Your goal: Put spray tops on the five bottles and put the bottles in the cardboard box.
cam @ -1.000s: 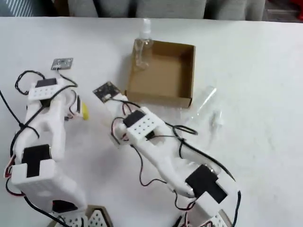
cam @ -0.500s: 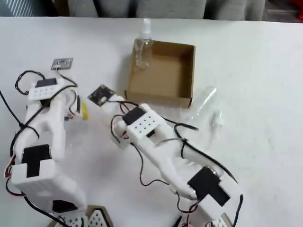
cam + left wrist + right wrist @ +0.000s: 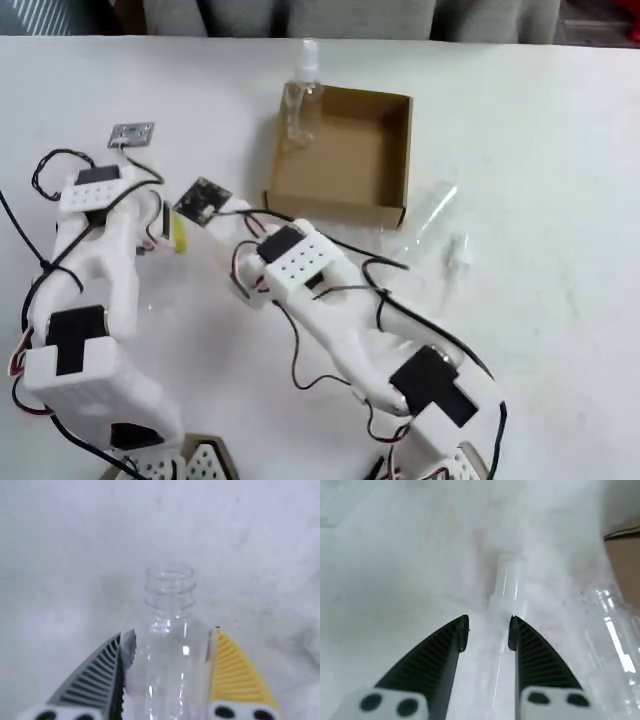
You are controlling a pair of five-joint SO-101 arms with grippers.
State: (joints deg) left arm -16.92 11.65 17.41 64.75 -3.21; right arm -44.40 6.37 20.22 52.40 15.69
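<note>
Left tool is clamped on a capless bottle, neck poking out past its tips. Right tool is open over a spray top, nozzle end sticking out ahead.

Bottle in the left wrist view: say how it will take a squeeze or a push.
Probably light: the bottle looks clear and empty. Likely slippery: its smooth wall glints in the left hand. Its thin wall may flex if squeezed hard.
</note>
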